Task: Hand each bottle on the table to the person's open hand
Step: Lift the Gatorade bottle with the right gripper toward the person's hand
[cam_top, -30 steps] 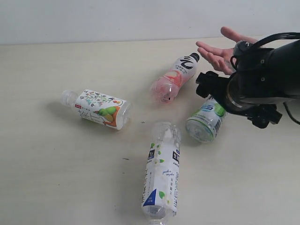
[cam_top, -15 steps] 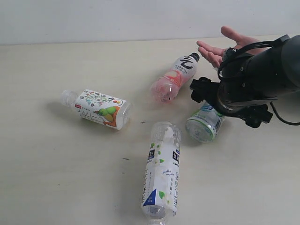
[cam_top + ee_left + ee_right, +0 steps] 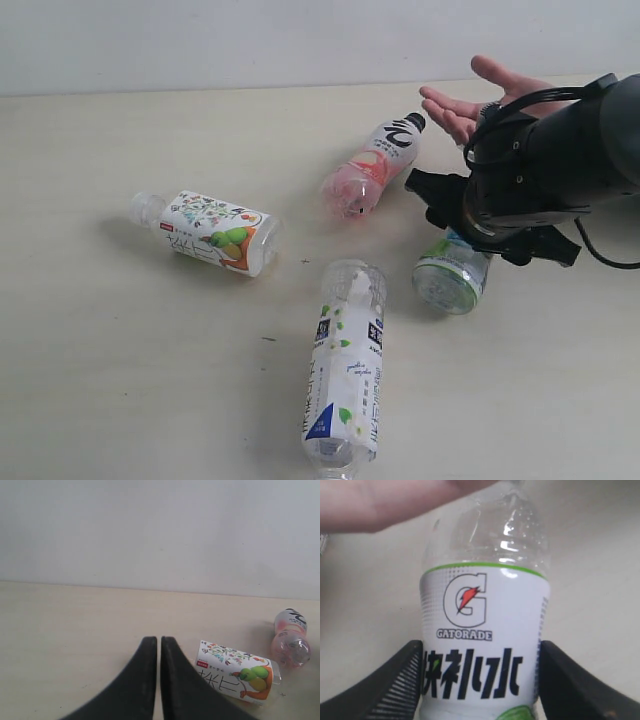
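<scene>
Just beside the open hand, my right gripper has its fingers pressed against both sides of the green-label bottle, pinching it at the label. The bottle's base rests on the table, nearer me than the hand. My right arm reaches in low, partly covering the hand's wrist. My left gripper, far from the hand, is pressed together and empty, near the fruit-label bottle.

4 bottles lie on the table. My right gripper straddles the Gatorade bottle toward the right edge, with the capped bottle behind-left, the open hand at the far edge, the fruit-label bottle left and the leafy-label bottle at the near edge.
</scene>
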`<action>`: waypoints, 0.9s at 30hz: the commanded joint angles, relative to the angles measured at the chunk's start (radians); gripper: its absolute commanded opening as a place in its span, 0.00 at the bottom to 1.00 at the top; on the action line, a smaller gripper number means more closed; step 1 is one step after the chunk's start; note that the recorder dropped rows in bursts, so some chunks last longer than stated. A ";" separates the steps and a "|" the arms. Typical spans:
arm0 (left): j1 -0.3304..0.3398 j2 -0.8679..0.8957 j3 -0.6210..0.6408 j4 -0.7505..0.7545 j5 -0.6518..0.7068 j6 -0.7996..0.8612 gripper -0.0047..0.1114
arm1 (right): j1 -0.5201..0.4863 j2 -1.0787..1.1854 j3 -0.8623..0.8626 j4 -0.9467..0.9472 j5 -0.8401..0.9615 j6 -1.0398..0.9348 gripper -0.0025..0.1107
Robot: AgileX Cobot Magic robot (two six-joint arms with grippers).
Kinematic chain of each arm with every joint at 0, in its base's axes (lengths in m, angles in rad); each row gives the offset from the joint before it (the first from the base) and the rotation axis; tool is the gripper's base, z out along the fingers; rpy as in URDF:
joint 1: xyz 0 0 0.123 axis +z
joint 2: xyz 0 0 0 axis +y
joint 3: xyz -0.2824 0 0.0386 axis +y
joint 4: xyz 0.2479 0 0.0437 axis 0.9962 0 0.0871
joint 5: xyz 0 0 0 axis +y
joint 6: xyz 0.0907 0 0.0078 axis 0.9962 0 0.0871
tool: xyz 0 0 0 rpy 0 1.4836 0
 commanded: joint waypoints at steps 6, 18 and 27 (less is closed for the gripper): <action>0.004 -0.005 0.004 -0.004 -0.005 0.005 0.09 | -0.003 0.001 -0.004 0.005 0.015 -0.007 0.02; 0.004 -0.005 0.004 -0.004 -0.005 0.005 0.09 | -0.003 -0.122 -0.004 0.188 0.002 -0.288 0.02; 0.004 -0.005 0.004 -0.004 -0.005 0.005 0.09 | -0.003 -0.207 -0.004 0.531 0.035 -0.754 0.02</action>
